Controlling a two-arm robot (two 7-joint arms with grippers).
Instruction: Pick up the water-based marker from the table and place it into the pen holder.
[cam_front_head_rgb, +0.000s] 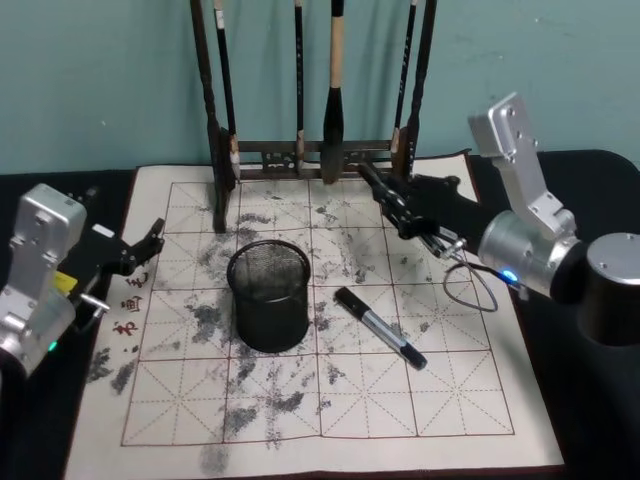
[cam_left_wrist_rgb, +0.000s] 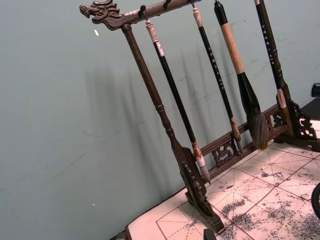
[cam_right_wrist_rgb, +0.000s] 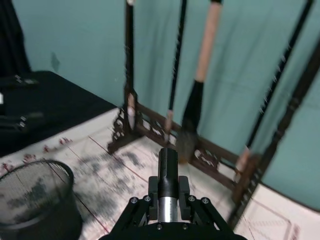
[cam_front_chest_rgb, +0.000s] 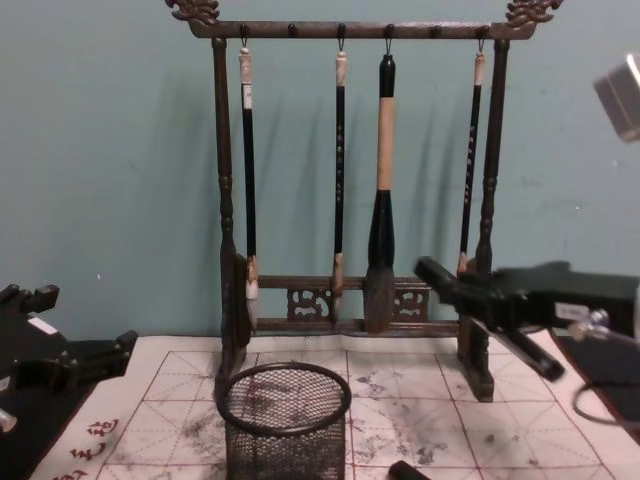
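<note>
Hovering above the mat's far squares, right gripper (cam_front_head_rgb: 370, 180): fingers appear closed with a marker between them. The angle is poor, so treat that as probable. Left gripper (cam_front_head_rgb: 153, 238): fingers apart, empty, parked at the mat's edge, about 9 o'clock of the pen holder (cam_front_head_rgb: 265, 315).

Another marker lies flat on the mat (cam_front_head_rgb: 300, 425), at 4 o'clock of the pen holder, near it but not touching. Its long axis runs 10 o'clock to 4 o'clock. It sits roughly at 6 o'clock of the right gripper, well apart from it.

Handling, judged: light, stiff, smooth round plastic barrel, likely to roll or skid if nudged from one side. The best hold is mid-barrel on the grey section, from straight above, with the fingers closing across the long axis. The fingers must open first.

Pen holder stands upright with its mouth clear. It is light mesh and could tip if bumped. Brush rack (cam_front_head_rgb: 300, 150) stands at its 12 o'clock, at the mat's far edge. The mat covers the black tabletop (cam_front_head_rgb: 575, 430).
</note>
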